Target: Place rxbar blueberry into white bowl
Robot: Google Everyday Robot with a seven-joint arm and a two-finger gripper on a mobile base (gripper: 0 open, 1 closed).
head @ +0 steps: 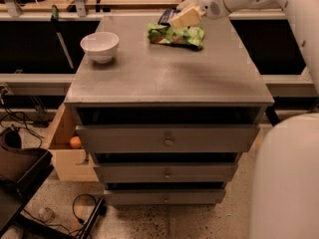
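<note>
The white bowl point(99, 46) stands upright and empty near the left back of the grey cabinet top point(169, 78). My gripper point(175, 18) hovers over the back edge of the top, just behind the crinkled green bag point(177, 35), right of the bowl and well apart from it. It is shut on the rxbar blueberry point(166, 17), a dark navy wrapper sticking out left of the tan fingers point(185, 17). Most of the bar is hidden by the fingers.
The grey cabinet has three shut drawers point(167, 139) in front. A wooden box with an orange ball point(75, 142) sits low at the left. Cables point(82, 208) lie on the floor. My white body point(286, 183) fills the lower right. A railing runs behind the cabinet.
</note>
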